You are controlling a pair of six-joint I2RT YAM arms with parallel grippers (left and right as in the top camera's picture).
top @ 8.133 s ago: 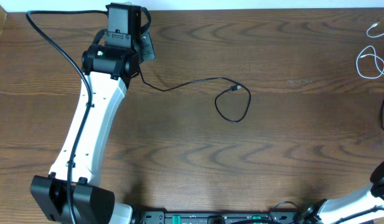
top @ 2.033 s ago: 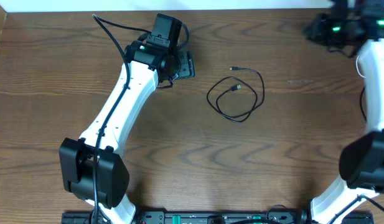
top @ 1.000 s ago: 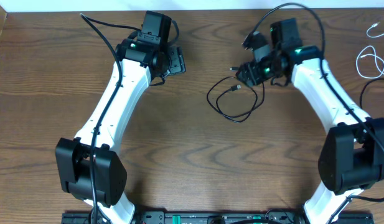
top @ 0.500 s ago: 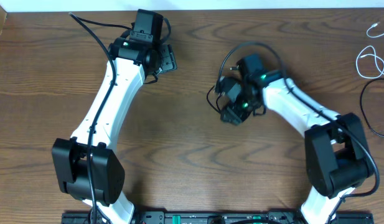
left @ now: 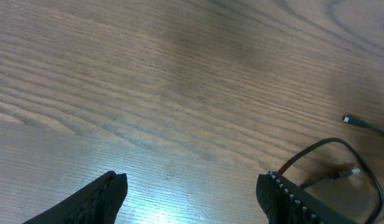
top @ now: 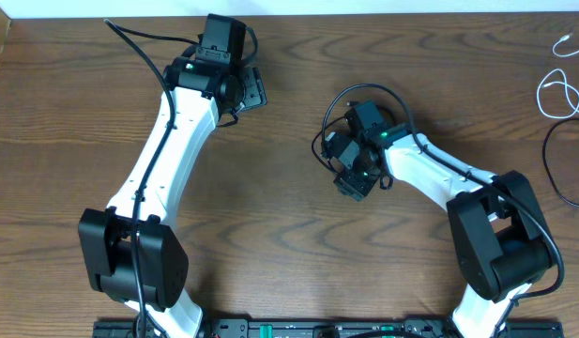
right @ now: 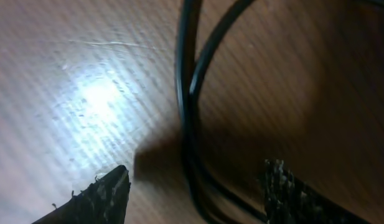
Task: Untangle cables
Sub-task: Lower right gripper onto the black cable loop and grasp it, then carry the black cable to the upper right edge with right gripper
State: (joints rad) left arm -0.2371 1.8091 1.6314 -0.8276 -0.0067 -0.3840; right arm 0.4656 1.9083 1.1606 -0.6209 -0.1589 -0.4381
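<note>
LEFT: left fingers [left: 104, 194] spread and empty over bare desk [top: 270, 207], barely shifted | CENTRE: right fingers [right: 101, 193] have just swung in and dropped onto the coiled black cable [right: 184, 124], spread astride its strands, not yet pinching | RIGHT: white cable [top: 556, 91] lies well apart at the desk edge | MEANS: probably a grasp on the black coil comes next.

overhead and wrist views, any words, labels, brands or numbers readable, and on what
None readable. The left arm, the right arm, the black cable and the wooden table show no text. The base rail at the overhead view's bottom edge has green marks, too small to read.
</note>
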